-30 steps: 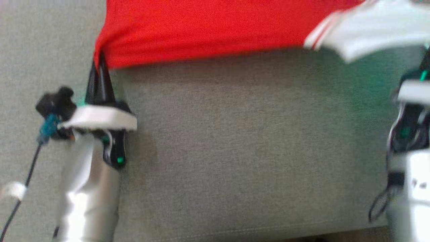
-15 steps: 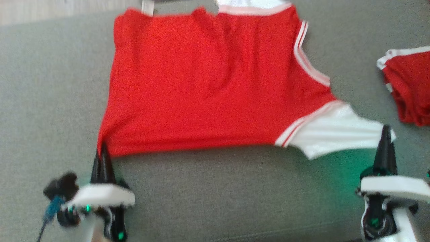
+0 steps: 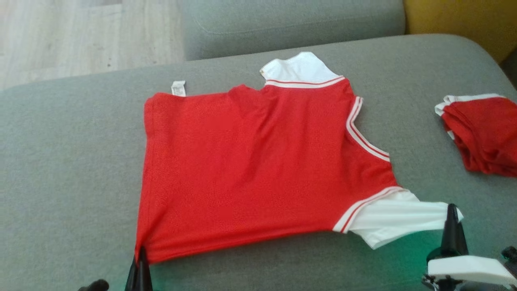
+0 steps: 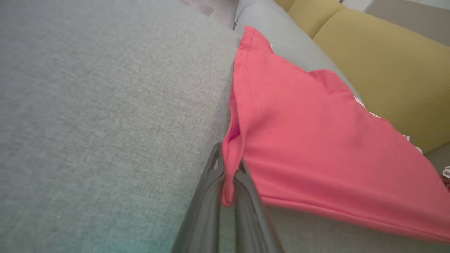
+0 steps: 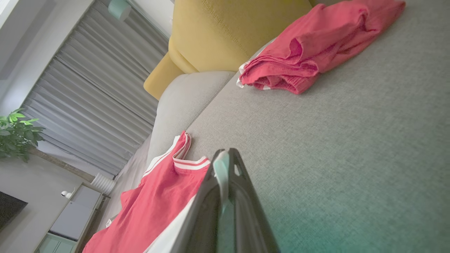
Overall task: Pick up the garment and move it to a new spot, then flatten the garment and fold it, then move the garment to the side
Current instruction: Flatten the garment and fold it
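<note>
A red shirt (image 3: 250, 169) with white sleeves lies spread almost flat across the middle of a grey sofa seat (image 3: 60, 169), neckline towards the robot's right and hem towards its left. The left tool (image 3: 140, 254), pressed closed, pinches the near hem corner of the shirt; in the left wrist view the cloth bunches into a narrow fold between its two dark fingers (image 4: 207, 211). The right tool (image 3: 452, 212), also closed, grips the outer edge of the near white sleeve (image 3: 400, 220), with a strip of pale cloth showing between its fingers in the right wrist view. A small white label (image 3: 178, 87) sticks out at the shirt's far hem corner. A second red garment (image 3: 480, 133), loosely folded, sits well apart on the right side of the same seat. Behind it rises a yellow cushion (image 3: 456, 24), and pale wooden floor (image 3: 80, 32) shows beyond the sofa's far left edge
</note>
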